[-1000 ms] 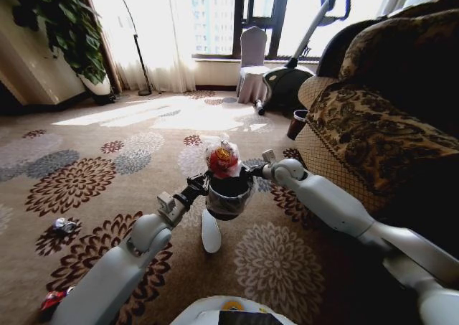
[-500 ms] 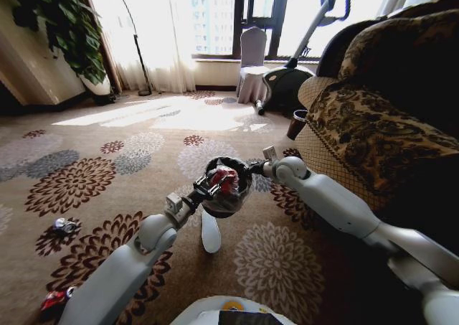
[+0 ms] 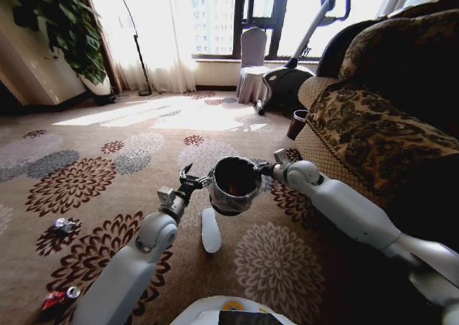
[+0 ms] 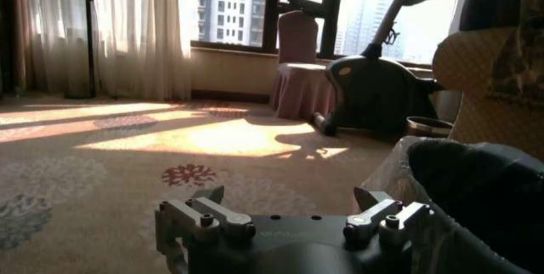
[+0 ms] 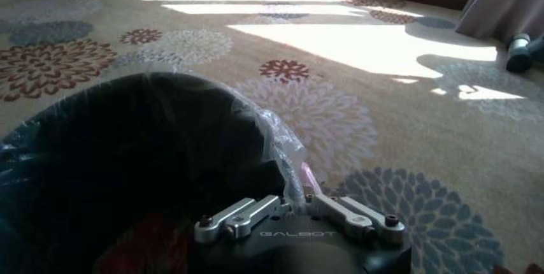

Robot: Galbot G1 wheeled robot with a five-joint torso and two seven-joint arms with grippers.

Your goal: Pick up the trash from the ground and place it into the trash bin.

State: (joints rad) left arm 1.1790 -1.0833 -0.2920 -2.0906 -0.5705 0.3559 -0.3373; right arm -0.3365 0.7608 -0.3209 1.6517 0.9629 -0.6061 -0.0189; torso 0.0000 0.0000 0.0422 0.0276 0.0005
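The trash bin [image 3: 233,185], a small dark bucket with a crinkled grey liner, hangs above the carpet in front of me. My right gripper [image 3: 267,169] is shut on its rim; in the right wrist view this gripper [image 5: 297,209] pinches the liner edge of the trash bin [image 5: 144,153]. Something reddish lies deep inside the bin. My left gripper [image 3: 189,178] stands open with nothing in it, just left of the bin. From the left wrist, that gripper [image 4: 289,201] is spread beside the bin [image 4: 476,185]. More trash lies on the carpet: a small scrap [image 3: 63,226] and a red piece [image 3: 57,300].
A white elongated object [image 3: 210,229] lies on the carpet under the bin. A patterned sofa [image 3: 373,117] fills the right side. An exercise bike [image 3: 287,81] and a covered chair [image 3: 252,63] stand by the window. A potted plant [image 3: 64,24] stands far left.
The left gripper lowered red wrapped trash into the bin, let it go, and pulled back to the left, now open. The right gripper kept holding the bin.
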